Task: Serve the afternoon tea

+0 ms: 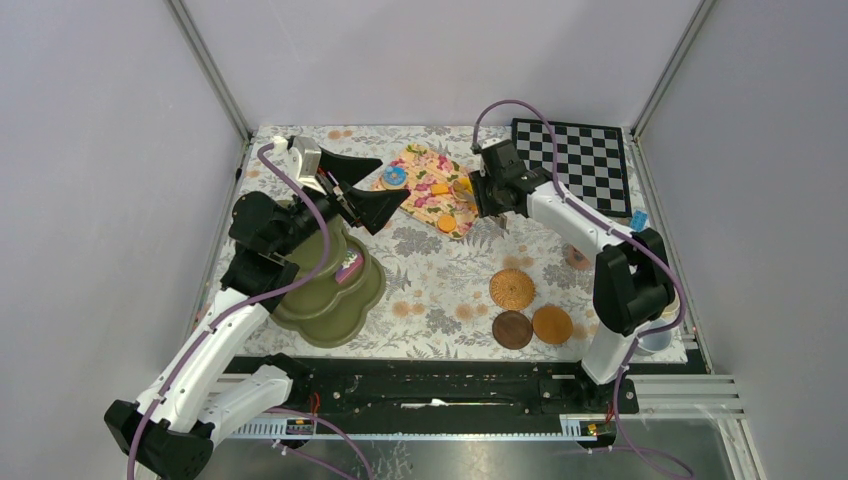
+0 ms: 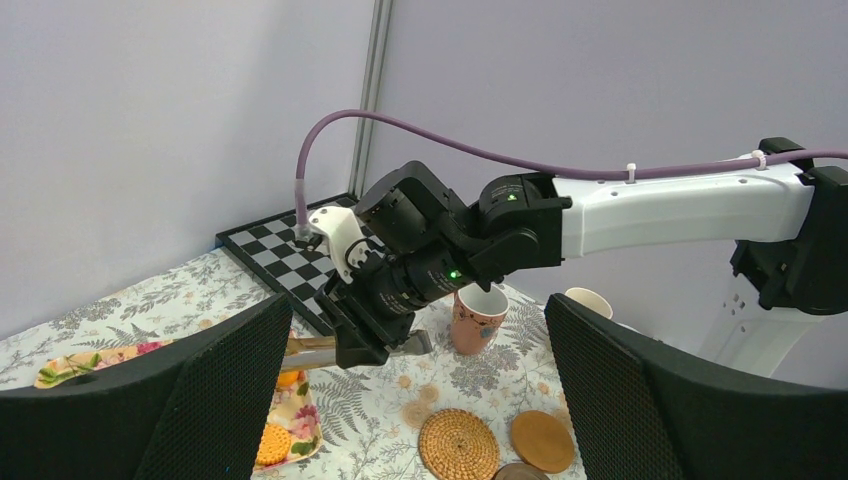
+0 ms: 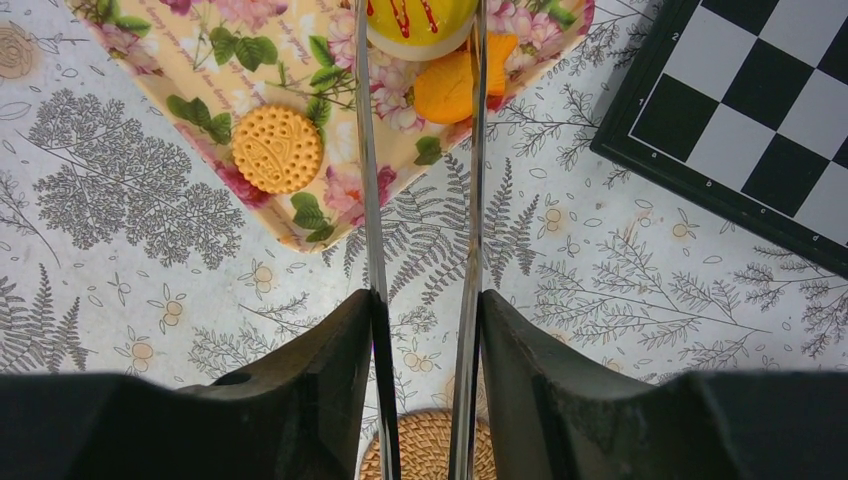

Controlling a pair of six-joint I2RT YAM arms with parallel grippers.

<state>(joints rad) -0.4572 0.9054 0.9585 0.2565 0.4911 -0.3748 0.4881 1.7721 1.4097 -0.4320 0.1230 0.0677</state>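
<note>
My right gripper [image 3: 428, 300] is shut on metal tongs [image 3: 368, 200]. The two blades reach forward to either side of a yellow pastry with red drizzle [image 3: 420, 20] on the floral tray [image 1: 430, 190]. An orange piece [image 3: 450, 85] and a round biscuit [image 3: 278, 148] lie on the same tray. My left gripper [image 1: 365, 190] hangs open and empty over the table, between the tray and the olive-green scalloped stand [image 1: 330, 300]. A small pink piece [image 1: 348, 268] lies on the stand. A pinkish mug [image 2: 478, 318] and a pale mug [image 2: 590, 300] stand behind the right arm.
Three round coasters sit at the front right: a woven one [image 1: 511, 289], a dark brown one [image 1: 512, 329] and a light brown one [image 1: 552, 324]. The black-and-white chessboard [image 1: 575, 150] lies in the far right corner. Grey walls close in the table.
</note>
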